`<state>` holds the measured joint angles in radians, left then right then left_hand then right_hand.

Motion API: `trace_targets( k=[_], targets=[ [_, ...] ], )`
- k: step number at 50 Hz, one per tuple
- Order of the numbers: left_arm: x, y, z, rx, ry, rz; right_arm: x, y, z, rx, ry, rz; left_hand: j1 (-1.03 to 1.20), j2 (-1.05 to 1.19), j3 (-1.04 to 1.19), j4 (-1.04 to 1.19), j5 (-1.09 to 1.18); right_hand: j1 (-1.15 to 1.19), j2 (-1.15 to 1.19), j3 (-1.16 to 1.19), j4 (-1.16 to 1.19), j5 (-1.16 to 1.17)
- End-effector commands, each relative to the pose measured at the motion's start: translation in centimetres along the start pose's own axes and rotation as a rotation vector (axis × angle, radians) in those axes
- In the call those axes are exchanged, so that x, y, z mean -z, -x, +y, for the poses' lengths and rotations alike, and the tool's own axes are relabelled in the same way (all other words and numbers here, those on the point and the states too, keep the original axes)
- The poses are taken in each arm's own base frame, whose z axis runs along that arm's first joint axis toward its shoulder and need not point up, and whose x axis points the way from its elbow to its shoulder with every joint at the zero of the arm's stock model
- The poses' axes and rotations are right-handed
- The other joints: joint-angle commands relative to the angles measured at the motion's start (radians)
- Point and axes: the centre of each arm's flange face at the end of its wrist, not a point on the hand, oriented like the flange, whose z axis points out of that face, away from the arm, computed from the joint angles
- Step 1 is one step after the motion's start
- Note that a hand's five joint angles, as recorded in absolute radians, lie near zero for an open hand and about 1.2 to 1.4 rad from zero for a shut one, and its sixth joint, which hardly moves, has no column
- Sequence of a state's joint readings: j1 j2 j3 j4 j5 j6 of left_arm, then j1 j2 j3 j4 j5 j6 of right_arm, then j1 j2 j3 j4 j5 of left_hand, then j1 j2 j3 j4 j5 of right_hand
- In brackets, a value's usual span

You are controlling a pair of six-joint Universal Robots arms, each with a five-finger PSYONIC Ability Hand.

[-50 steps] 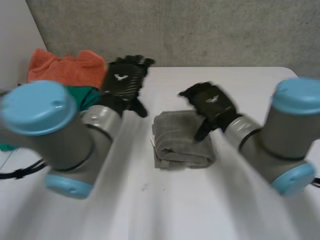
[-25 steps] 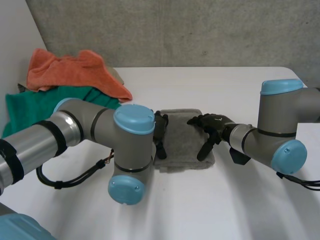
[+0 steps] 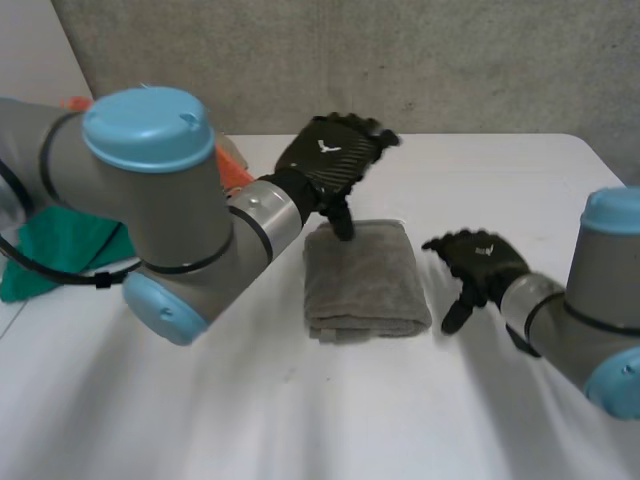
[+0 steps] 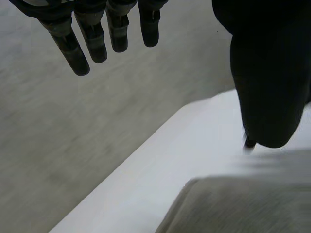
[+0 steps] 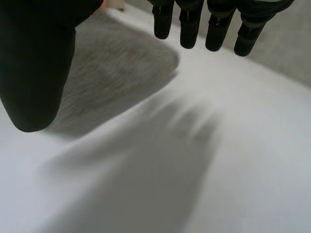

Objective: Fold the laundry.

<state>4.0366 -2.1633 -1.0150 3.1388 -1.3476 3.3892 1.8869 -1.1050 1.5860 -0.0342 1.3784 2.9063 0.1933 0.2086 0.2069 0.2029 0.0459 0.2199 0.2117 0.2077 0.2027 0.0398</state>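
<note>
At the bottom of the head view we see the bare front of the white table (image 3: 300,410). The right arm comes in from the lower right corner. Its right hand (image 3: 480,262) hovers right of centre, just beside the right edge of the folded grey towel (image 3: 365,280) and apart from it. The fingers hang loose and spread and hold nothing. In the right wrist view the fingers (image 5: 187,24) stand straight and well apart from the thumb (image 5: 39,63), with bare table under the palm and the towel (image 5: 112,68) lying beyond the thumb.

The towel lies in the centre of the frame as a neat thick rectangle, its rounded fold toward us.

Just behind it, the left hand (image 3: 325,160) is raised above centre, held out by the big left arm that fills the left side. Its fingers are stretched out and it grasps nothing. The thumb points down at the towel's far edge, and we cannot tell whether it touches. In the left wrist view the fingers (image 4: 92,43) are straight, and the thumb (image 4: 267,82) ends just over the towel's (image 4: 243,208) edge.

At the left edge lies a green cloth (image 3: 60,250), with an orange cloth (image 3: 228,165) behind the arm. A grey wall (image 3: 450,60) crosses the top.
</note>
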Motion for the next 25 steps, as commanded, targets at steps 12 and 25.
trace_targets(
  k=[12, 25],
  targets=[
    [1.8, -3.0, -0.8, 0.052, -0.005, 0.317, -3.1, 4.4, 3.0, -0.116, -0.044, -0.175, -0.006, -0.022, -0.020, -0.016, -0.033, 0.015, 0.023, 0.027, 0.032, 0.020],
    [2.0, -3.1, -0.6, 0.057, 0.002, 0.319, -5.7, 2.1, 0.3, -0.093, -0.181, 0.009, -0.003, -0.019, -0.017, -0.013, -0.030, 1.176, 1.185, 1.189, 1.194, 1.182]
  ],
)
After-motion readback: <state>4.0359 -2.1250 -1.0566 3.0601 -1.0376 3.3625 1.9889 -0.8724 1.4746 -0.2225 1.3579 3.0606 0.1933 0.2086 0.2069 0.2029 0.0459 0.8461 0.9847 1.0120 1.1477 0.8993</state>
